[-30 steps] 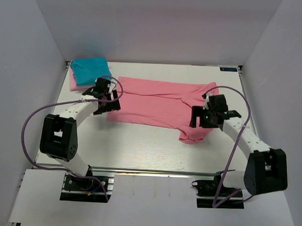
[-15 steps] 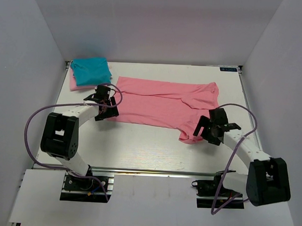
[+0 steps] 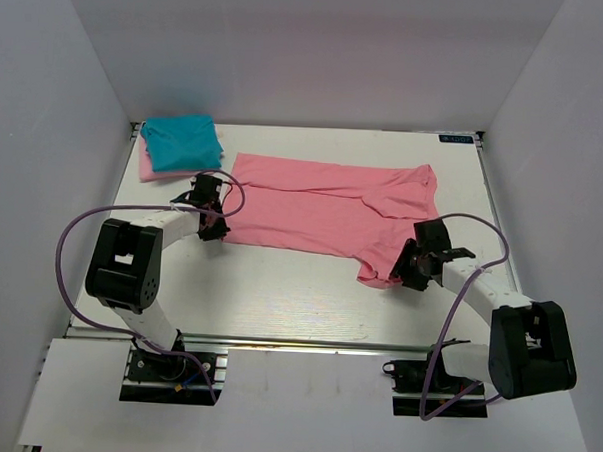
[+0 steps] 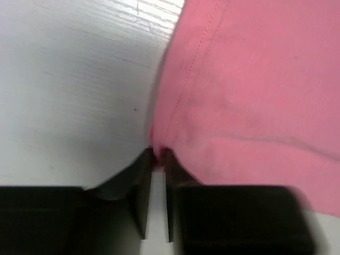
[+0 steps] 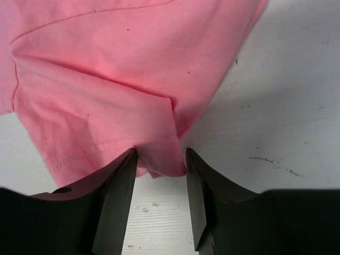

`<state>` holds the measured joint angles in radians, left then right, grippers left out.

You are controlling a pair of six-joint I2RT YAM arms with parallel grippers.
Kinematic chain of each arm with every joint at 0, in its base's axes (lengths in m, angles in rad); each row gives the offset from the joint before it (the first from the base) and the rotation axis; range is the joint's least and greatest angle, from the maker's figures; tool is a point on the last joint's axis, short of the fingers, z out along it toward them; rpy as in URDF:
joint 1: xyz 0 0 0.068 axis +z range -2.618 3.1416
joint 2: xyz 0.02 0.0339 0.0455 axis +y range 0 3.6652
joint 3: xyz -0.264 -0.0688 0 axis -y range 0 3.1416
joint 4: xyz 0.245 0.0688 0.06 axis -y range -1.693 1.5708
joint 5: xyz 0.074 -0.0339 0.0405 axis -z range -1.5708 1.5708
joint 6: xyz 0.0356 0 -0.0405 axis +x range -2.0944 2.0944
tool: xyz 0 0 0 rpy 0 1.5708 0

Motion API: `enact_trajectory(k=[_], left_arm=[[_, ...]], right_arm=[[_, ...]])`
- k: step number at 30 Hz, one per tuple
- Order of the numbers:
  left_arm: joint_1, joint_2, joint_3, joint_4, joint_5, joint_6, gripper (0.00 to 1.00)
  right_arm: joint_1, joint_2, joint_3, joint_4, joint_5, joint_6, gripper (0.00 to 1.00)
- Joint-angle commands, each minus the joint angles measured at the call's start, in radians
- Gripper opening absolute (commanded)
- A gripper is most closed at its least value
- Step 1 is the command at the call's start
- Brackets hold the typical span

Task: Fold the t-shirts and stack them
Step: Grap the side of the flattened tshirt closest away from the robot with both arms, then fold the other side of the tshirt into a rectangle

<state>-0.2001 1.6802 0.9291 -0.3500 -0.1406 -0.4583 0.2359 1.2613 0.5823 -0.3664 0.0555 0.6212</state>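
The salmon-pink t-shirt lies spread flat across the middle of the table. My left gripper is down at its near left corner. In the left wrist view the gripper has its tips pinched on the hemmed edge of the shirt. My right gripper is at the near right sleeve. In the right wrist view its jaws stand half closed, with a folded bit of sleeve filling the gap. A folded teal-blue t-shirt rests on a pale pink one at the back left.
The white table is boxed in by white walls on the left, back and right. Both arms' purple cables loop out over the table sides. A metal rail runs along the near edge by the arm bases.
Both grippers dropped from above the shirt to the table and closed in. The left came straight down on the near left corner and pinched it. The right moved nearer, down to the sleeve.
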Motion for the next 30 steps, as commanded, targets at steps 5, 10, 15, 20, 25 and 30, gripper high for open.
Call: enact_trajectory(k=[5,10,15,20,25,30], left_arm=[[-0.005,-0.002,-0.010,0.025,0.050,-0.002,0.00],[-0.005,-0.037,0.000,0.034,0.064,0.007,0.00],[-0.005,-0.062,0.057,0.014,0.102,0.007,0.00],[0.005,-0.044,0.169,-0.009,0.114,0.007,0.00],[0.005,0.039,0.315,-0.070,0.056,0.007,0.00],[0.014,0.142,0.491,-0.113,0.016,0.007,0.00]], right_arm=[[0.000,-0.008,-0.004,0.043,-0.013,0.011,0.05],[0.000,-0.002,0.031,0.055,-0.046,-0.011,0.00],[0.000,-0.028,0.091,0.023,-0.039,-0.009,0.00],[-0.015,0.002,0.209,-0.031,0.007,-0.008,0.00],[-0.050,0.093,0.326,-0.085,0.061,-0.014,0.00],[-0.090,0.206,0.499,-0.104,0.075,-0.026,0.00]])
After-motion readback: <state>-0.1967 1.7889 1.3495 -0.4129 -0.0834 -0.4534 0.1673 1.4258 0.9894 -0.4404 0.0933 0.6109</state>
